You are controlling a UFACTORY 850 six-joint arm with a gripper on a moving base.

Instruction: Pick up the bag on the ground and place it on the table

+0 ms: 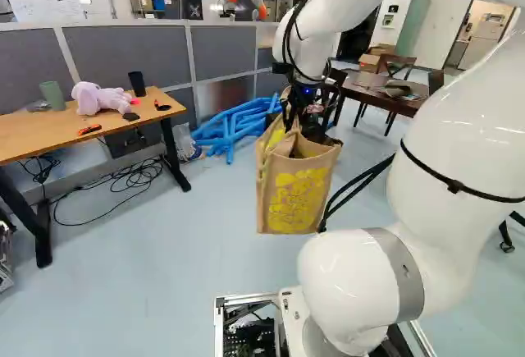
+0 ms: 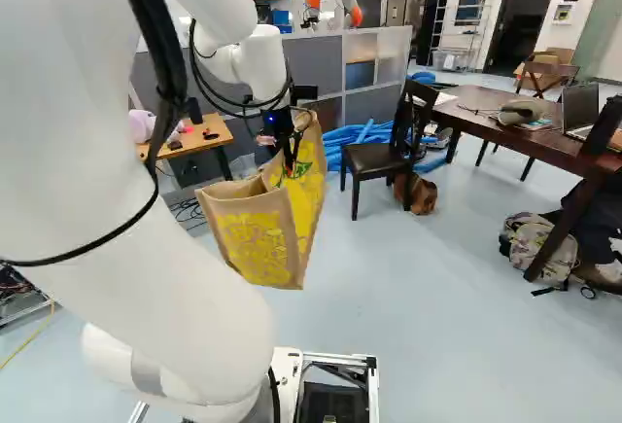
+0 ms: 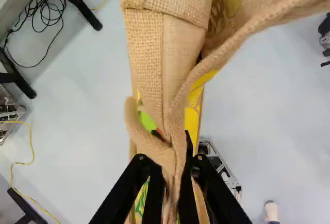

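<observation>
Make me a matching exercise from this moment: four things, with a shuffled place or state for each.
1. bag
2. stuffed toy
3. blue tubes
4. laptop

A. open, on the dark table
B. hanging from the end effector
C. heaped on the floor
D. lying on the light wooden table

Pairs: 1-B, 2-D, 3-C, 4-A

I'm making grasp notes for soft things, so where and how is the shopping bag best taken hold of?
I'd take the bag by the thin cloth at its top, coming from above with one finger on each side. It is soft and open-topped, and its broad side panels would likely give a pinch little to close on. The gripper has it pinched there.
</observation>
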